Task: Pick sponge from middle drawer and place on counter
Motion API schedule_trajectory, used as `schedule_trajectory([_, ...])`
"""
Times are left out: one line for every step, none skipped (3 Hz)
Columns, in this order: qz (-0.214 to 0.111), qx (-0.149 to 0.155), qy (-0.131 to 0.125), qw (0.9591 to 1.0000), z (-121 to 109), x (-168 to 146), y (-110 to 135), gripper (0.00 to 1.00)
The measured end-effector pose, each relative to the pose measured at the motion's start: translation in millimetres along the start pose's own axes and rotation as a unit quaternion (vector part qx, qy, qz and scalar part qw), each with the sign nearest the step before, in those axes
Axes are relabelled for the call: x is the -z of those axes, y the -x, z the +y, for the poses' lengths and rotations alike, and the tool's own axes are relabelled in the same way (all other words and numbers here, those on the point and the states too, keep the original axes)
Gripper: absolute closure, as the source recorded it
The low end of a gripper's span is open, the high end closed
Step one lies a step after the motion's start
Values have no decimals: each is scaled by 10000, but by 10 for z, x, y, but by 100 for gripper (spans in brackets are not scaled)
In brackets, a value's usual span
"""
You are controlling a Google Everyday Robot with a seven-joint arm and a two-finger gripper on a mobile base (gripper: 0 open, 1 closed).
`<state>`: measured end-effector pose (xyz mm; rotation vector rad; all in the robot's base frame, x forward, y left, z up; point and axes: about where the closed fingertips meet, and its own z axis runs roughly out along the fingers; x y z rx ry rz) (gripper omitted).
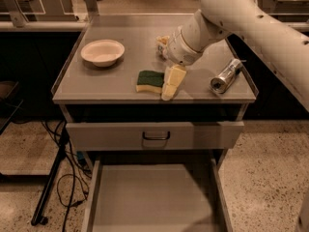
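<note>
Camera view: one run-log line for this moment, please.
sponge: on counter, near front edge | gripper: at sponge's right side | middle drawer: open

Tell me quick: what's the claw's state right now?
The claw: low over the counter near its front edge, against the right side of the sponge lying flat there; it is open.
</note>
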<state>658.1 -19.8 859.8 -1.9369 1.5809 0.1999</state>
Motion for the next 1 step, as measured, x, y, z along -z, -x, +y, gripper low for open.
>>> schedule_trajectory([0,0,0,10000,0,0,0,0])
